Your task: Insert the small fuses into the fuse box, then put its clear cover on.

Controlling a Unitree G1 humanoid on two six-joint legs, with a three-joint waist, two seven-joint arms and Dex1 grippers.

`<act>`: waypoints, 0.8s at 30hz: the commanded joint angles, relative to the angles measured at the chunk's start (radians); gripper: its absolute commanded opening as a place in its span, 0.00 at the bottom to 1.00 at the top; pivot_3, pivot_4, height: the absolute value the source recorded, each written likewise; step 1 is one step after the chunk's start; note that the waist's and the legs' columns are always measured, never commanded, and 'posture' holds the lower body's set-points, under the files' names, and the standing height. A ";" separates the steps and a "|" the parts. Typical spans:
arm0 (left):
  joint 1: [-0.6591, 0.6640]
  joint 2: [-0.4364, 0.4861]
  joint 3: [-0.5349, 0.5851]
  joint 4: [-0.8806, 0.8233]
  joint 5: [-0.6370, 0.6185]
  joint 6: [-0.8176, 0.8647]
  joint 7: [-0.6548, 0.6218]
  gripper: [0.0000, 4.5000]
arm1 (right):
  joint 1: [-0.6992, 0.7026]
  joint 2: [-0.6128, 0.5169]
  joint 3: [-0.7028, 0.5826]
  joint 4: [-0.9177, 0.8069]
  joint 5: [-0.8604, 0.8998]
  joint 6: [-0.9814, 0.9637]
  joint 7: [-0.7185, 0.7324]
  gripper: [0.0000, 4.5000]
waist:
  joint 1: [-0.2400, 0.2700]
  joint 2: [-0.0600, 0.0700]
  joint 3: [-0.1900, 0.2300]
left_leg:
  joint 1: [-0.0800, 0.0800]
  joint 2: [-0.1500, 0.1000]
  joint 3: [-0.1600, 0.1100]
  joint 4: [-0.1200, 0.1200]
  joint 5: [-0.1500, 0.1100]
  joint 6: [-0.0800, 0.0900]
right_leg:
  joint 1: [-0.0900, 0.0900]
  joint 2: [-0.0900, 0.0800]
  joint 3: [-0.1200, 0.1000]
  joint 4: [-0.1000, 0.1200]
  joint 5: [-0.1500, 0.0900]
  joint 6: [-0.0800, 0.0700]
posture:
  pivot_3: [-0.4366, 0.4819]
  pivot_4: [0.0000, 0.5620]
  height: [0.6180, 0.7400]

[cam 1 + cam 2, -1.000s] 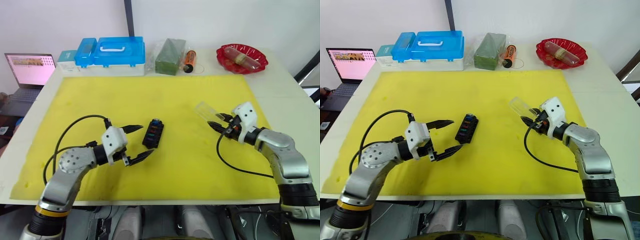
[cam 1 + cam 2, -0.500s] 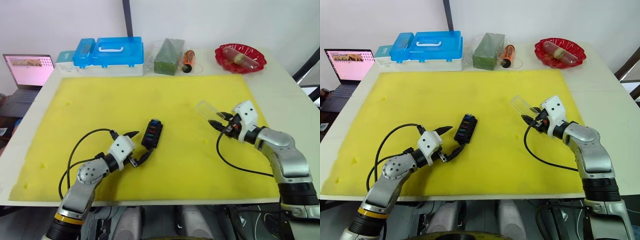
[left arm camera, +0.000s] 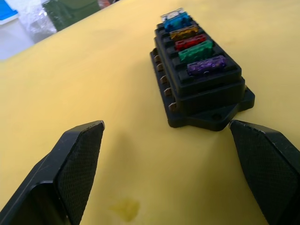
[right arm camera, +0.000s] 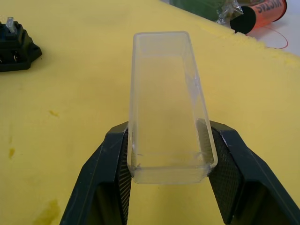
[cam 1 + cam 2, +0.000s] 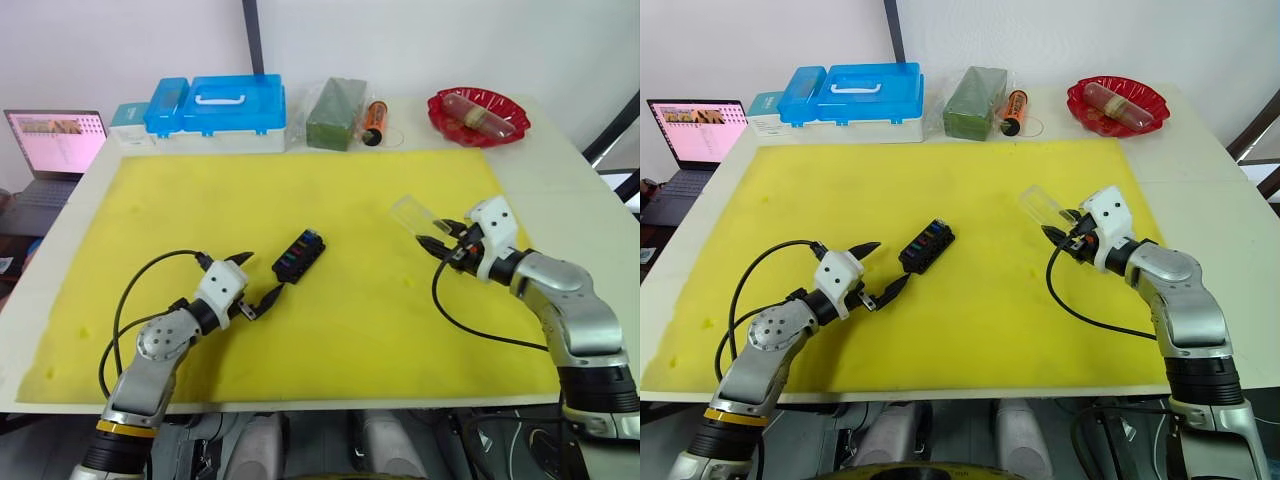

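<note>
The black fuse box (image 5: 300, 256) lies at an angle on the yellow mat (image 5: 330, 330), left of centre. Several small fuses (image 3: 194, 51), purple, green, red, tan and teal, sit in a row in its top slots. My left gripper (image 5: 258, 277) is open just left of the box, one finger (image 3: 77, 159) on each side of its near end and one fingertip against it. Over the right of the mat, my right gripper (image 5: 432, 243) is shut on one end of the clear cover (image 4: 168, 103), which is held off the mat and points toward the back left.
Along the table's back edge stand a blue-lidded storage case (image 5: 218, 110), a green wrapped block (image 5: 335, 100), an orange cylinder (image 5: 376, 120) and a red bowl (image 5: 478, 115). A laptop (image 5: 55, 140) sits beyond the left edge. Cables loop from both wrists over the mat.
My left gripper has come down lower and turned, staying close to the fuse box. The box has turned to lie more diagonally. The right gripper still holds the cover in the same place.
</note>
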 commanded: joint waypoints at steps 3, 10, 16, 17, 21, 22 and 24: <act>0.047 -0.004 -0.016 -0.107 -0.094 0.015 -0.076 1.00 | -0.010 -0.011 -0.027 -0.016 0.005 -0.026 0.003 0.42 | 0.000 0.000 0.000 | 0.000 0.000 0.000 0.000 0.000 0.000 | 0.000 -0.001 0.000 0.000 0.000 0.000 | 0.48 0.27 1.00; 0.012 -0.056 -0.050 -0.113 -0.063 0.102 -0.016 1.00 | -0.010 -0.008 -0.025 -0.016 0.004 -0.025 0.001 0.42 | 0.002 0.000 0.000 | 0.000 0.000 0.000 0.000 0.000 0.000 | 0.000 0.000 0.000 0.000 0.000 0.000 | 0.48 0.27 1.00; -0.079 -0.146 -0.089 -0.072 0.006 0.219 0.107 1.00 | -0.016 -0.014 -0.025 -0.014 0.003 -0.018 0.002 0.42 | 0.001 0.000 0.000 | 0.000 -0.001 -0.001 0.001 0.000 0.000 | 0.002 0.000 0.000 -0.001 0.000 0.001 | 0.48 0.27 1.00; -0.087 -0.153 -0.104 -0.062 0.012 0.225 0.104 1.00 | -0.017 -0.014 -0.025 -0.016 0.003 -0.017 0.002 0.42 | -0.001 0.000 0.000 | 0.000 -0.001 -0.001 0.001 0.000 0.000 | 0.002 0.000 0.000 -0.001 0.001 0.001 | 0.48 0.27 1.00; -0.136 -0.176 -0.138 -0.009 0.039 0.231 0.117 1.00 | -0.019 -0.014 -0.024 -0.018 0.003 -0.017 0.001 0.42 | 0.002 0.000 0.000 | 0.001 -0.001 -0.001 0.000 0.000 0.000 | 0.002 0.000 0.000 -0.001 0.001 0.001 | 0.48 0.27 1.00; -0.150 -0.181 -0.144 0.004 0.048 0.235 0.123 1.00 | -0.020 -0.014 -0.024 -0.017 0.003 -0.018 0.002 0.42 | 0.004 0.000 0.000 | 0.001 -0.001 -0.001 0.000 0.000 0.000 | 0.002 0.000 0.000 -0.001 0.001 0.001 | 0.48 0.27 1.00; -0.166 -0.187 -0.152 0.016 0.058 0.243 0.128 1.00 | -0.021 -0.014 -0.023 -0.016 0.002 -0.019 0.002 0.42 | 0.005 0.000 0.000 | 0.002 -0.001 -0.001 0.001 0.000 0.000 | 0.004 0.000 0.000 -0.001 0.000 0.001 | 0.48 0.27 1.00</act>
